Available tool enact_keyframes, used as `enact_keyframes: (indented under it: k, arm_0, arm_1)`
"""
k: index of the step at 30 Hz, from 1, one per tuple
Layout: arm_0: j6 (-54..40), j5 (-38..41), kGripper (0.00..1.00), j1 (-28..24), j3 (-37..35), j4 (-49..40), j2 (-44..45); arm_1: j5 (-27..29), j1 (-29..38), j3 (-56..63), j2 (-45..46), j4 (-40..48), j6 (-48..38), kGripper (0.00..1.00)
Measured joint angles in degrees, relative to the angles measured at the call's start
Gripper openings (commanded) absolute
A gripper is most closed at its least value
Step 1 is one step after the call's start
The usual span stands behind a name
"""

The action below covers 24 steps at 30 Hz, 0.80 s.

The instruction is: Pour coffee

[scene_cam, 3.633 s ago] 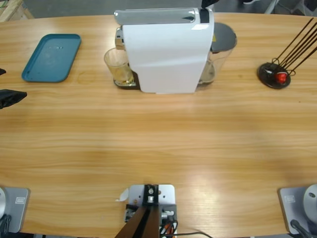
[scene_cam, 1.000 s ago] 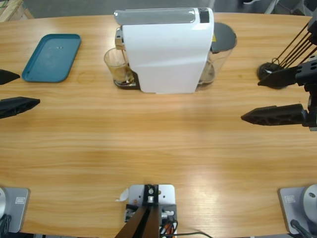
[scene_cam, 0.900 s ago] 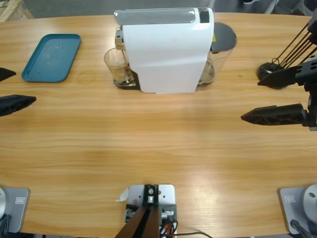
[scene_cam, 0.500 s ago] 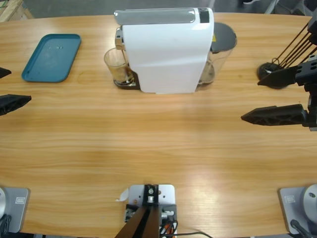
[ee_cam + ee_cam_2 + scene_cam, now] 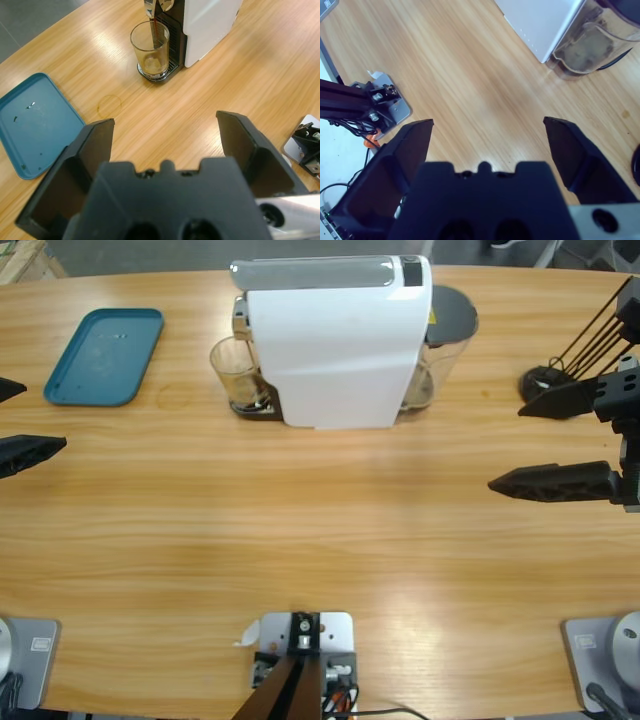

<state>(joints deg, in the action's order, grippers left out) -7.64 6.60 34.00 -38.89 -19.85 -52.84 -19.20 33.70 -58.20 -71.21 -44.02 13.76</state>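
Note:
A white coffee machine [image 5: 335,345] stands at the far middle of the table. Under its spout sits a clear tumbler [image 5: 237,373] on the drip tray. In the left wrist view a thin dark stream of coffee [image 5: 153,34] runs from the spout into the tumbler [image 5: 150,52]. My left gripper [image 5: 25,422] is open at the table's left edge, well short of the tumbler, with nothing between its fingers [image 5: 95,150]. My right gripper [image 5: 505,447] is open and empty at the right side. In its wrist view my right gripper [image 5: 487,121] hangs over bare wood near the machine's water tank [image 5: 585,45].
A teal tray [image 5: 105,355] lies at the far left, also seen in the left wrist view as the tray [image 5: 30,122]. A black stand with thin rods [image 5: 553,390] sits at the far right behind my right gripper. A faint ring mark [image 5: 109,105] shows on the wood near the tumbler.
The right gripper, absent in the earliest frame, now hangs open at the right side. Over the last second the left gripper drew back slightly toward the left edge.

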Motion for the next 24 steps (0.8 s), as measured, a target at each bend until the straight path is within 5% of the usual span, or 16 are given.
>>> enact_keyframes:
  k: [24]
  arm_0:
    - [0.0,0.0,0.881,1.0,0.1,0.0,0.0]
  arm_1:
    - [0.0,0.0,1.8,1.2,0.0,0.1,1.0]
